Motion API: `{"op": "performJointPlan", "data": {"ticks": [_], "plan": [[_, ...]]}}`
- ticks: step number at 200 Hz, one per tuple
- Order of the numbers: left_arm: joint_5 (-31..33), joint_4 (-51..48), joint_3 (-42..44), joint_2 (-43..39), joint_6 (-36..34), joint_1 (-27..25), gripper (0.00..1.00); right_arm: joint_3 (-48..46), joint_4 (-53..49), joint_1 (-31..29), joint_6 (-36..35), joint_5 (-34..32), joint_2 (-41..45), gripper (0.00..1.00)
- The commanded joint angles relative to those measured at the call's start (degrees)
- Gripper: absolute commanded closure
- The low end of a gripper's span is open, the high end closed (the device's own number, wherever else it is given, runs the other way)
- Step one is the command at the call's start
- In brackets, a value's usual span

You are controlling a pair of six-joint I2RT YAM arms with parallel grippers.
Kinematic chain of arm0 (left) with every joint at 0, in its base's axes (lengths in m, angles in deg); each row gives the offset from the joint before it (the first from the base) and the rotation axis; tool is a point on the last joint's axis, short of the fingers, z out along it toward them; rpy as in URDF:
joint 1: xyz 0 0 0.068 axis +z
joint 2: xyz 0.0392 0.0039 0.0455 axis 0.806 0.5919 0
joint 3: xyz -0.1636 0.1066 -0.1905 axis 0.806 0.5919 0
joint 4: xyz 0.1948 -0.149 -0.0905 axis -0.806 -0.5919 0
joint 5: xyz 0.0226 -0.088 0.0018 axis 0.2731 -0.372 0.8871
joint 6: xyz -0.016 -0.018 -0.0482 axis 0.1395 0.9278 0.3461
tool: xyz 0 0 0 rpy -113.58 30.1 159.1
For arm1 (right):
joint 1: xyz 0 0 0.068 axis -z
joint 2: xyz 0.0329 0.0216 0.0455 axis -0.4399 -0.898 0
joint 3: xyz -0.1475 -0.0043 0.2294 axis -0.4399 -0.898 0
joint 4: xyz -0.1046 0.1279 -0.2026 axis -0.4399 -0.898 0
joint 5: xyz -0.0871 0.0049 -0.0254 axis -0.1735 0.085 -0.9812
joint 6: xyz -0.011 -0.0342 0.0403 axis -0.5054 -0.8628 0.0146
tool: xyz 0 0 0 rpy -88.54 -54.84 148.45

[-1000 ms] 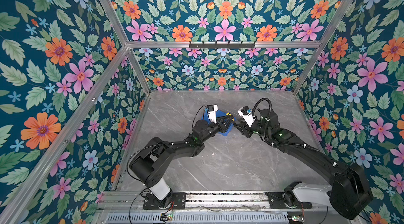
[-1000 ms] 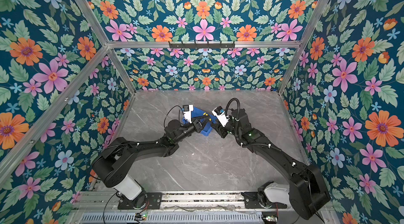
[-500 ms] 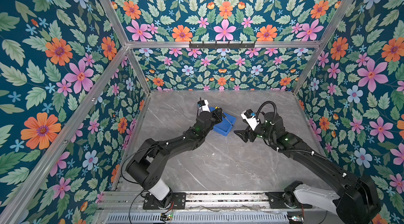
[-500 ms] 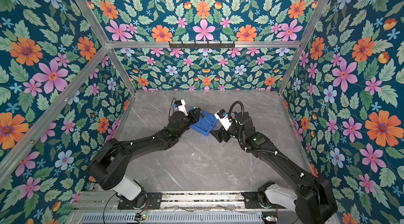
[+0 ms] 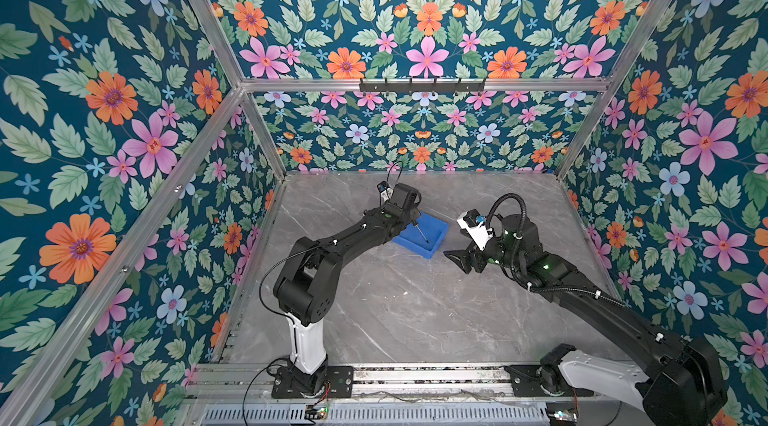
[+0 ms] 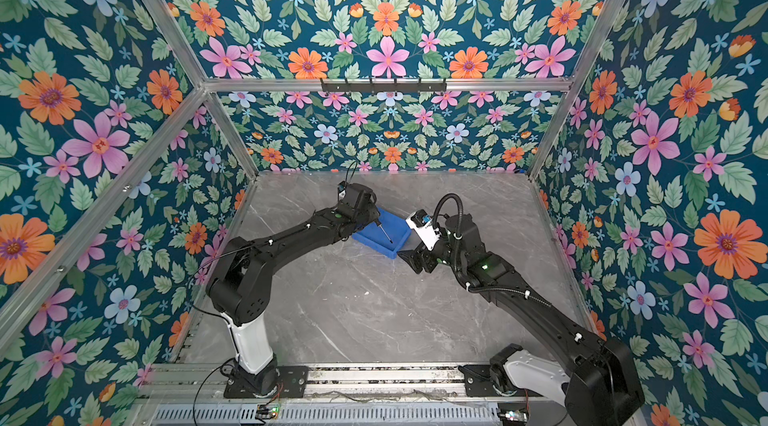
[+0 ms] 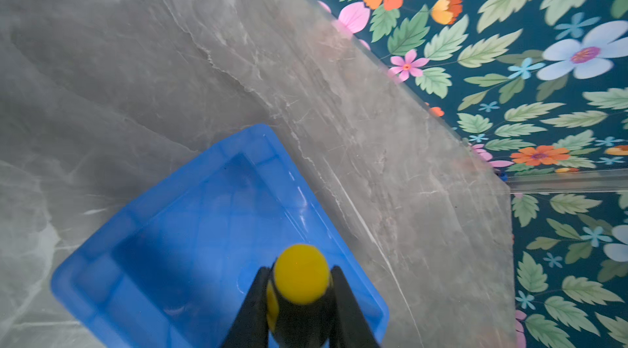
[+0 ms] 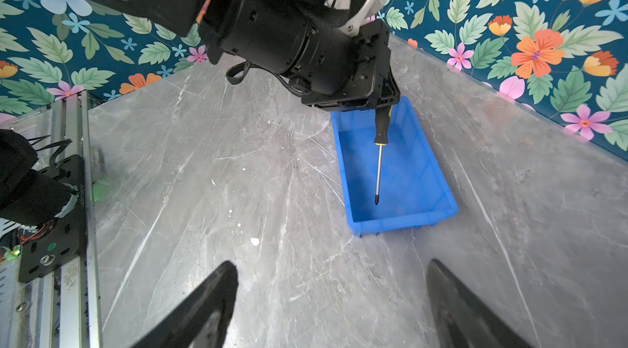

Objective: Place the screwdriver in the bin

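Count: 1 screwdriver [image 8: 379, 159], 1 bin [image 8: 401, 220], 2 arms.

Screwdriver: black handle, yellow end cap and a yellow band at the shaft end, thin bright metal shaft with a dark tip.

Left claw [image 7: 300, 295] is clamped on the handle, with the cap poking out between its fingers. The shaft points down into the bin and slants toward the near right in both top views. The tip is inside the bin walls; can't tell if it touches the bin floor.

Bin: bright blue, shallow, rectangular, open top, sitting flat on the grey marble table [image 5: 395, 311], mid-table toward the far side.

Right claw [image 8: 329, 264] is spread wide and holds nothing. It sits just right of the bin's near corner, not touching it.
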Motion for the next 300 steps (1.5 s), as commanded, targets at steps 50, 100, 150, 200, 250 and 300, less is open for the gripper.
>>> {"op": "performJointPlan", "data": {"ticks": [50,100,150,200,250,300], "plan": [[-5.69,-7.34,-4.69,5.99,2.62,1.54,1.0,0.48,-0.04,-0.12,-1.62,-0.85,-0.57,0.14],[-6.65,-6.79,-4.97,7.67,4.08,2.3,0.93,0.0,0.64,-0.13,-0.86,-0.99,-0.71,0.14],[-6.19,-7.04,-5.74,7.51,3.02,2.61,0.68,-0.84,0.94,-0.13,0.06,-1.78,0.53,0.14],[-3.54,-8.1,-5.65,4.58,1.11,2.61,0.44,-2.13,3.75,-0.04,2.85,-4.11,1.71,0.14],[1.19,-4.93,-2.46,-2.08,-6.86,1.77,0.22,-3.92,7.29,2.71,6.09,-4.64,3.78,0.13],[6.27,12.17,11.14,-13.12,-21.28,1.48,0.04,-6.9,9.28,8.39,9.26,-4.52,7.66,0.1]]}}
